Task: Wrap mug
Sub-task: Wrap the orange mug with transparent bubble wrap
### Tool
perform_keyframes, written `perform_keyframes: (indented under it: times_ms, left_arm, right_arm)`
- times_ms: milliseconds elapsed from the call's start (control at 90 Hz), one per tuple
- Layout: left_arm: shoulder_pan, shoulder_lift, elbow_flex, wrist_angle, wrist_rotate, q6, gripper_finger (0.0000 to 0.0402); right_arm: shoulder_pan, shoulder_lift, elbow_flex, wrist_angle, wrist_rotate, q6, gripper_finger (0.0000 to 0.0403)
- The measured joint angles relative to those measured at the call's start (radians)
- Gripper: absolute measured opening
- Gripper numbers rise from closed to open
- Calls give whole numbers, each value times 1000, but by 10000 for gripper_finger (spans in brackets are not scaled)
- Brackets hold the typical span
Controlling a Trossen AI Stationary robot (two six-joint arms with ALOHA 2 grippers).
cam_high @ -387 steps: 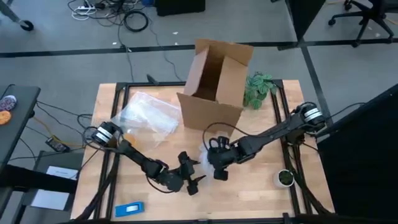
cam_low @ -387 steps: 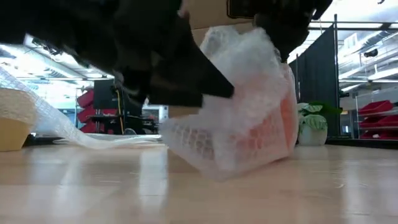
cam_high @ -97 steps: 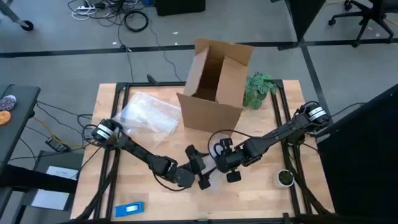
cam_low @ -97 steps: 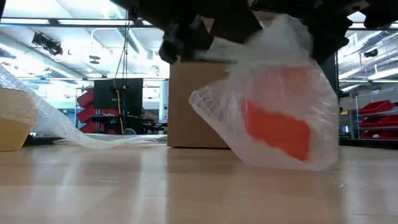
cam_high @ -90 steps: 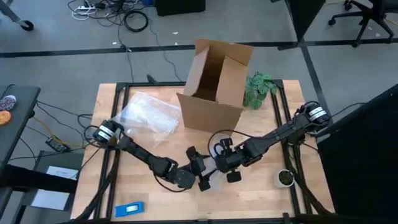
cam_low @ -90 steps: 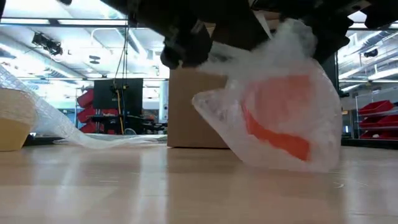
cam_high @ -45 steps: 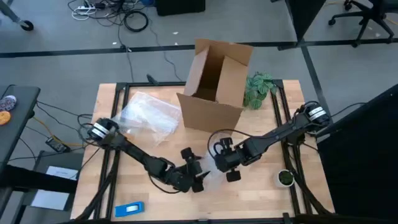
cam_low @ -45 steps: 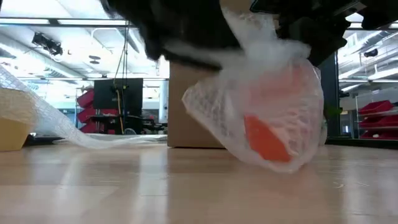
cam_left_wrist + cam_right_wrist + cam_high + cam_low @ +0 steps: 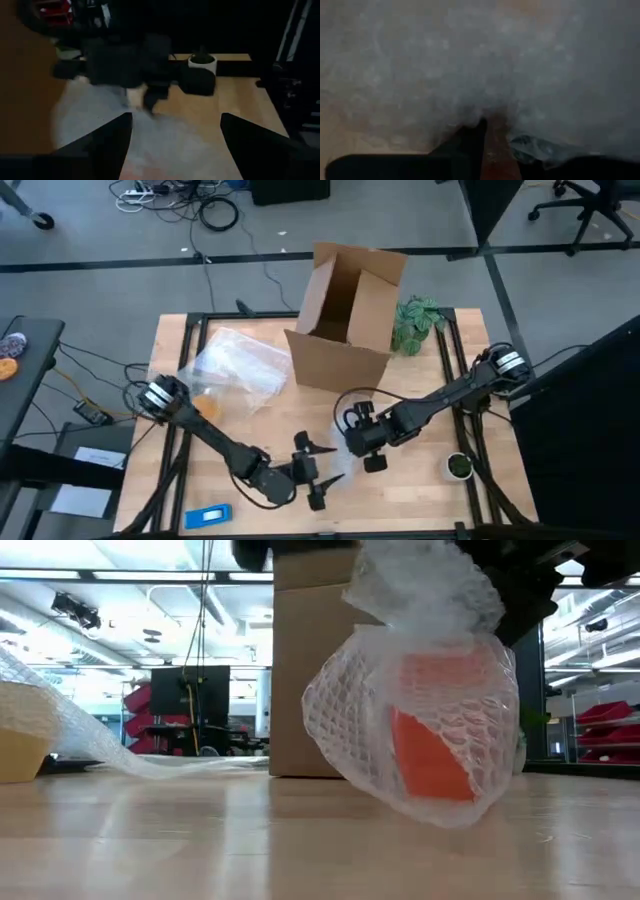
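Observation:
The orange mug [image 9: 435, 750] sits inside a bundle of clear bubble wrap [image 9: 350, 710], which hangs near the table's middle front [image 9: 336, 465]. My right gripper [image 9: 352, 448] is above the bundle and shut on its gathered top. My left gripper [image 9: 322, 472] stands open just to the near left of the bundle. In the left wrist view its fingers [image 9: 174, 135] are spread wide with the wrap ahead of them, touching nothing. Whether the bundle's bottom touches the table cannot be told. My right gripper pinches the bunched top of the bubble wrap [image 9: 430, 590] between its two fingers, several layers gathered together [image 9: 485, 117]. The fingers come from above and from the table's right. The bundle hangs below them with the mug upright inside.
An open cardboard box [image 9: 345, 315] stands at the far middle with a leafy plant [image 9: 415, 320] to its right. A loose sheet of bubble wrap [image 9: 235, 365] lies far left. A small white pot with a green plant [image 9: 458, 465] is near right, a blue object [image 9: 208, 516] near left.
My left gripper has let go of the wrap, opened, and drawn back toward the table's near left. The bundle has swung and turned under my right gripper, and the mug inside has gone from tilted to upright.

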Motion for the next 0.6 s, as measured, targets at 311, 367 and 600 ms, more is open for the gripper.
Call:
perform_keyframes:
  times_ms: [311,367,600]
  left_arm:
    - [99,56,3,-234,3,-120,289]
    - [102,56,4,-283,3,-152,289]
    - [96,48,2,-330,-11,-212,289]
  right_arm:
    - [-1,0,0,8,4,22,75]
    - [-1,-3,0,9,7,23,75]
    - [-1,-7,53,-33,11,52,75]
